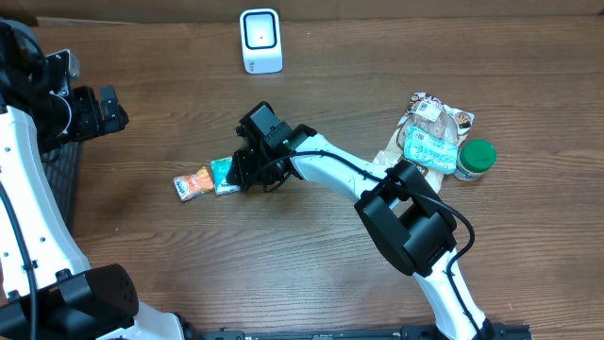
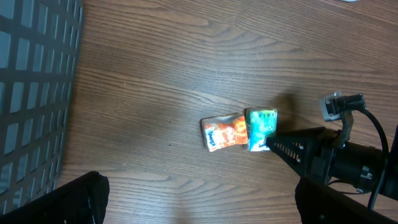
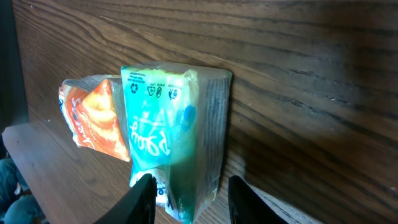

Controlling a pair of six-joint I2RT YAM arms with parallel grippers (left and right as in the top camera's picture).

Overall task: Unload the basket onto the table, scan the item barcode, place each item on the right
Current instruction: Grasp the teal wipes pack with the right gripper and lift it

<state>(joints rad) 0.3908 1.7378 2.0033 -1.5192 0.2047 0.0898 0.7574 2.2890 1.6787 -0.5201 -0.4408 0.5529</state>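
Teal packet (image 1: 225,175) — overhead view: it lies on the tabletop (image 1: 311,274) left of centre, its long axis running from the near side toward the far side with a slight tilt. An orange packet (image 1: 193,184) touches its left long edge and lies more nearly crosswise. The right gripper (image 1: 238,175) reaches in from the right and covers the packet's right edge. A white scanner (image 1: 260,40) stands at the far edge, well apart. On the right, a clear bag (image 1: 429,132) holds a teal-printed pack and brownish goods; a green-lidded jar (image 1: 475,159) sits just beside it. The left gripper (image 1: 102,106) hangs at the far left, near a black mesh basket (image 1: 58,175).

Left wrist view: the teal packet's long axis is upright in the picture, with the orange packet against its left side and a right-arm finger over its lower right corner. The basket fills the left margin; its contents cannot be told. The left jaws stand fully apart, holding nothing.

Right wrist view: the long axis runs straight away from the camera, the end with the recycling marks farthest, and script is printed along it. The right jaws are partly closed — one finger at each long edge of the near end, not yet gripping the packet, which rests on the wood.
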